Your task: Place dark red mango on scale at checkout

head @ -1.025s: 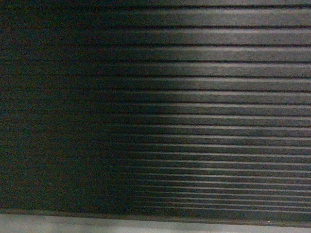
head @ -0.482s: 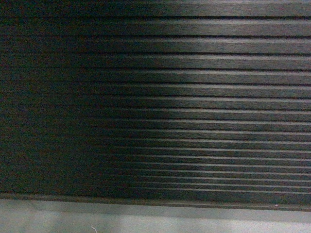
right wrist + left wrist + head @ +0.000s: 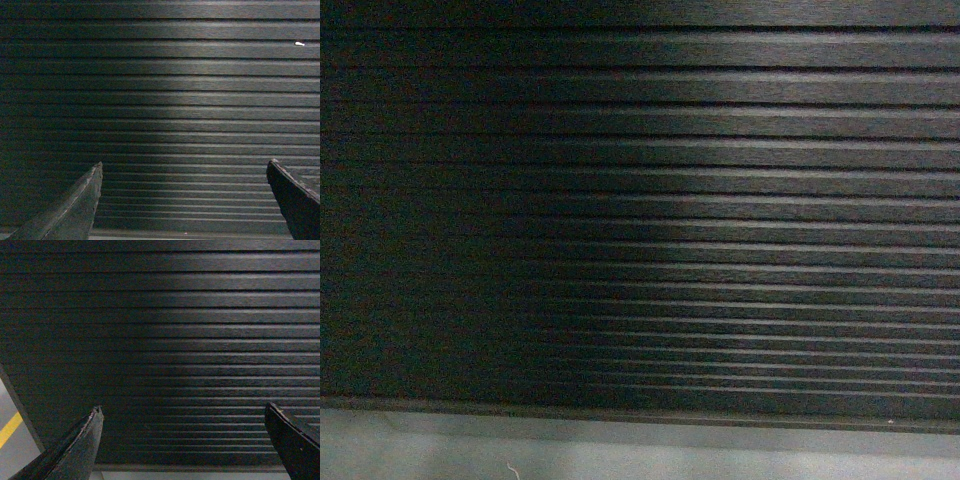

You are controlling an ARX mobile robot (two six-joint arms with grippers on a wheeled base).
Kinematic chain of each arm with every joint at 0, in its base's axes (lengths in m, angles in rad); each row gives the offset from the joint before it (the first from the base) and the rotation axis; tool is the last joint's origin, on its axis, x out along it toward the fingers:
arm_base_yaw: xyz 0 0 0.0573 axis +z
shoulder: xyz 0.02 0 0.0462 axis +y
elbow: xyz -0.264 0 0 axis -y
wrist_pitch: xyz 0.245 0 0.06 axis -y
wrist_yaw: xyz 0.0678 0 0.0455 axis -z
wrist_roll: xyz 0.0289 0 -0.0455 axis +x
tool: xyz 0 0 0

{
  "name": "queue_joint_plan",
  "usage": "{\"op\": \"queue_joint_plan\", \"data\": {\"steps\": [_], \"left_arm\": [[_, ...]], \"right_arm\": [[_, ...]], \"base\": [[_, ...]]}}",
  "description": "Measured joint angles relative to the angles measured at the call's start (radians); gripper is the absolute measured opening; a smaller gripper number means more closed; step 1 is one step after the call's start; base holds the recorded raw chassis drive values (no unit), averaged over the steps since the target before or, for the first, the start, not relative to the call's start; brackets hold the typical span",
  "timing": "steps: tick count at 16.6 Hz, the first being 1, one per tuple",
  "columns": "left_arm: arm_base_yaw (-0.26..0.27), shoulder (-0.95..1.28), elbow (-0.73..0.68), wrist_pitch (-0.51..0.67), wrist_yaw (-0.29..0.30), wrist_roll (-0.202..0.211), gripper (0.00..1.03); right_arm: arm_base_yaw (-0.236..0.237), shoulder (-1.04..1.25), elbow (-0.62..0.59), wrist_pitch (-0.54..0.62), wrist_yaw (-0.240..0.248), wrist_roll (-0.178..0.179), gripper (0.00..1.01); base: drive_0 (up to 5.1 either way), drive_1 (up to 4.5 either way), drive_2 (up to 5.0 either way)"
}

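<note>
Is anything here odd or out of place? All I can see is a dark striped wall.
Nothing looks damaged or spilled. The stripes are the ribbed front of the checkout, filling every view. The left gripper and right gripper are open and empty. One small white speck sits on the panel; no mango or scale shows.

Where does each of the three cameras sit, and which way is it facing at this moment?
Head: on the robot, facing the ribbed front panel of the checkout, slanting down to a strip of grey floor; no part of the robot shows.
Left wrist: on the left arm, facing the same panel between the open left gripper fingers; grey floor with a yellow line at lower left.
Right wrist: on the right arm, facing the panel between the open right gripper fingers.
All three share the ribbed panel; the mango and the scale appear in none.
</note>
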Motion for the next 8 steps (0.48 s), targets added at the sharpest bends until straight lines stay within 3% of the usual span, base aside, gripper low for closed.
{"op": "queue_joint_plan", "data": {"steps": [8], "left_arm": [[0.0,0.0,0.0,0.0,0.0,0.0,0.98]], "right_arm": [[0.0,0.0,0.0,0.0,0.0,0.0,0.98]], "base": [[0.0,0.0,0.0]]}}
